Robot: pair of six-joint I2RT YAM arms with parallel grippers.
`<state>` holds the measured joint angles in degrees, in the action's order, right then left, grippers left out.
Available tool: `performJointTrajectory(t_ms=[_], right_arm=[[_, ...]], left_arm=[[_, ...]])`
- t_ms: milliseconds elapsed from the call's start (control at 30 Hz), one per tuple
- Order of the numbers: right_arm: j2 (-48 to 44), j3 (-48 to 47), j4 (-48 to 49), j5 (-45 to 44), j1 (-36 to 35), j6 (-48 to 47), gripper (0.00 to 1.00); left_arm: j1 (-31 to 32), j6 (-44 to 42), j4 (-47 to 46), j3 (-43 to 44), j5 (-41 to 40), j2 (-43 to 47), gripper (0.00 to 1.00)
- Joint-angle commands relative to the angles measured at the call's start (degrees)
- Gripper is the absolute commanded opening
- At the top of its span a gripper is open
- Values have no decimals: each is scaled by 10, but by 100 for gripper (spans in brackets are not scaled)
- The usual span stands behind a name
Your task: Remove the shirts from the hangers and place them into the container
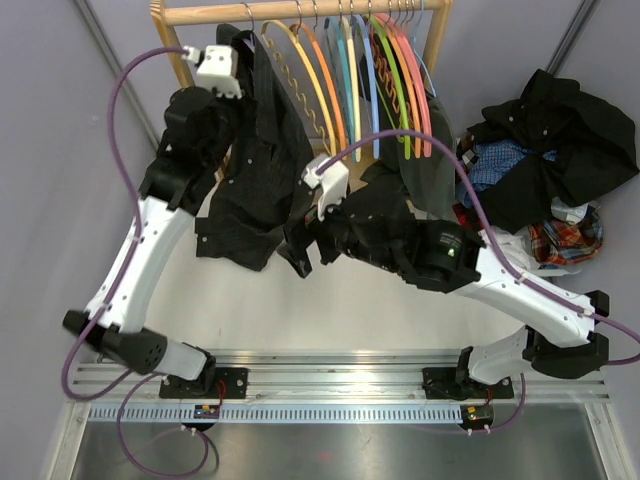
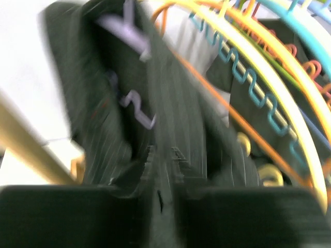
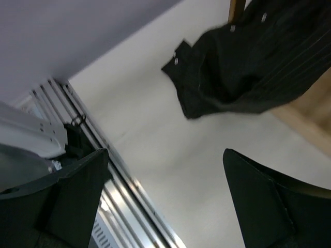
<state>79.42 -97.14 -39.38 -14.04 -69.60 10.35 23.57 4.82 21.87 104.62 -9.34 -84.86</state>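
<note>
At the left end of the wooden rail (image 1: 300,12), the pinstriped shirt (image 1: 255,170) hangs on a pale purple hanger (image 2: 135,106), whose wavy arm shows inside the cloth in the left wrist view. The left arm reaches up to the top of the shirt. Cloth runs down between the fingers of the left gripper (image 2: 160,196), which stand close together. That view is too blurred to tell whether they pinch the cloth or have let go.

The bare hangers (image 1: 365,80) hang in a row to the right of the shirt: orange, yellow, teal, blue, green and pink.

The right arm reaches over the middle of the table (image 1: 300,300). Its right gripper (image 3: 165,155) is spread wide with nothing between the fingers, only bare table below. It is held well above the table, near the shirt's hem, and no contact shows. The shirt's lower part sags above it in the right wrist view.

Far right, well apart from the rail, the black shirt (image 1: 560,140) is heaped over the blue shirt (image 1: 500,160). A red plaid cloth (image 1: 565,240) lies at the pile's near side. The tub (image 1: 570,213) under them is almost wholly covered.
</note>
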Motion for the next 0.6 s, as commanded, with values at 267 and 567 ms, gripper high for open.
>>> performJointTrajectory(t_ms=[267, 567], right_arm=[[180, -344, -37, -63, 12, -134, 99], [348, -551, -29, -213, 43, -213, 100]], left_arm=[[2, 15, 39, -146, -73, 243, 96], [2, 75, 94, -281, -69, 406, 99]])
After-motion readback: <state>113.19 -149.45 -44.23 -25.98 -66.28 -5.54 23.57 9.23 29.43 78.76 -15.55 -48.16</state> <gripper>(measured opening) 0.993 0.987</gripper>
